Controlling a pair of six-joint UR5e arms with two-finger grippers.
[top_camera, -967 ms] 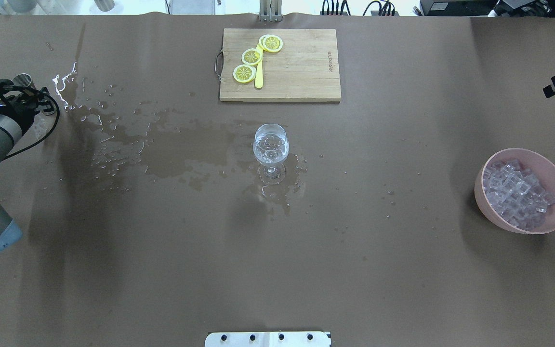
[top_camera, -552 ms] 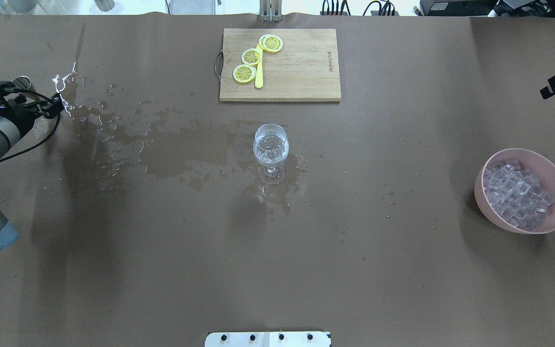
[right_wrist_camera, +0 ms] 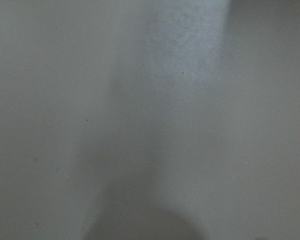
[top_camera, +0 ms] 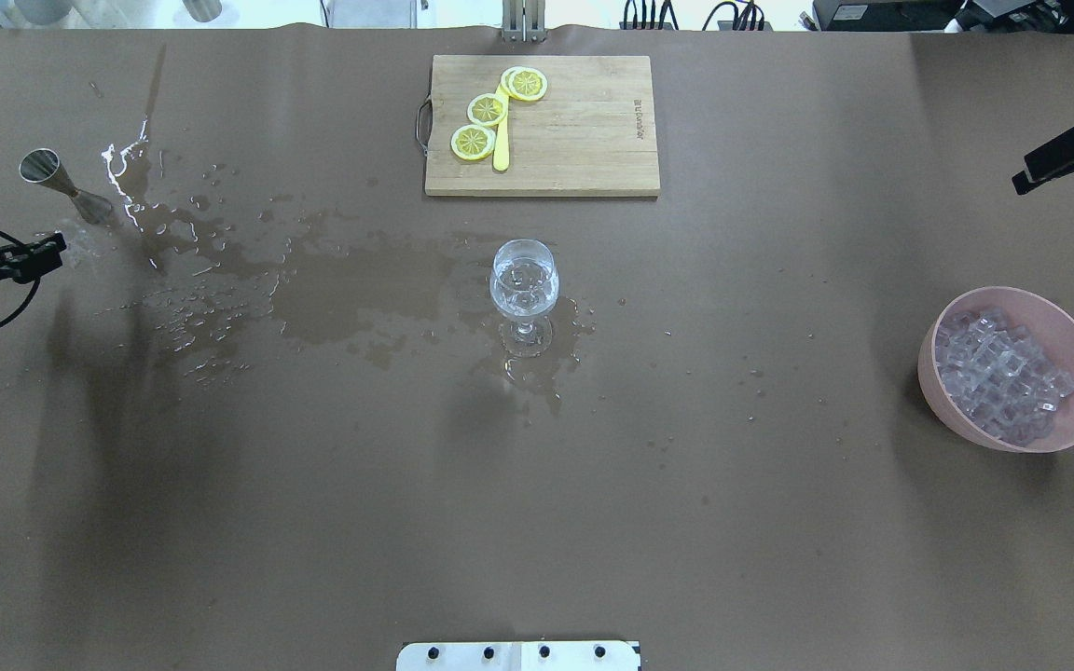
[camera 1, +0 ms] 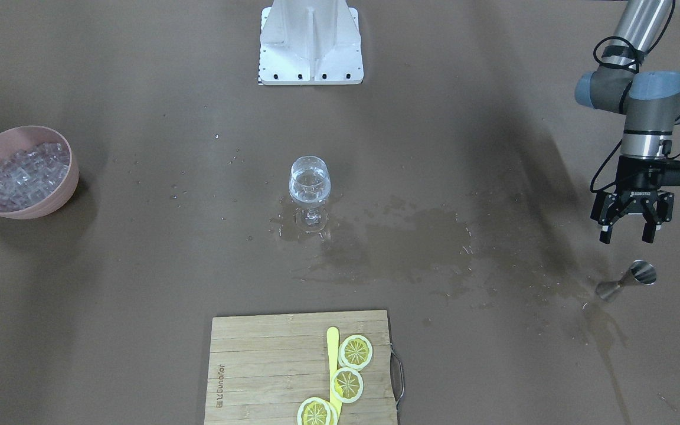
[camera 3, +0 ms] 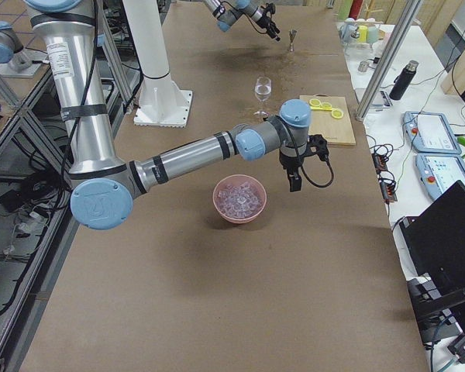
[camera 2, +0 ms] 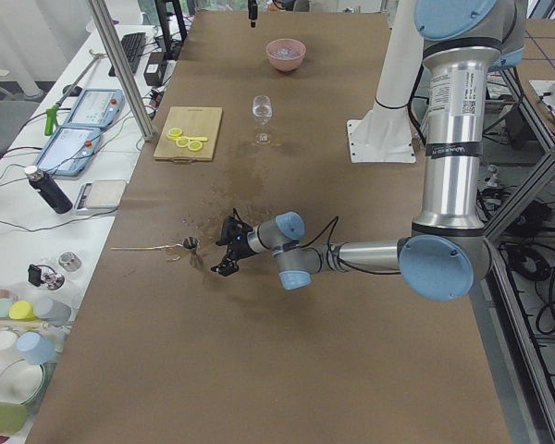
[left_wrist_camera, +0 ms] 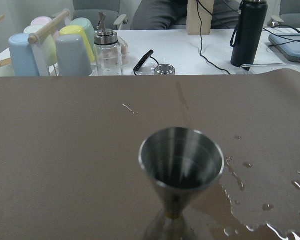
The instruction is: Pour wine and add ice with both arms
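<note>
Ice [top_camera: 998, 373] lies toward the surface's [top_camera: 537, 522] near edge from my right jaws [camera 3: 293, 183] (state indeterminate); left jaws [camera 1: 632, 231] released, far off.

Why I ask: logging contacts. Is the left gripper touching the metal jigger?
Apart. The front-facing view shows bare table between the open left gripper and the upright jigger; the overhead view agrees.

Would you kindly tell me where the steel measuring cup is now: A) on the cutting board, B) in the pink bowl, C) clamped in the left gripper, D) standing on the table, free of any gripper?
D: the measuring cup stands on the table, apart from the left gripper, whose jaws are open and empty.
</note>
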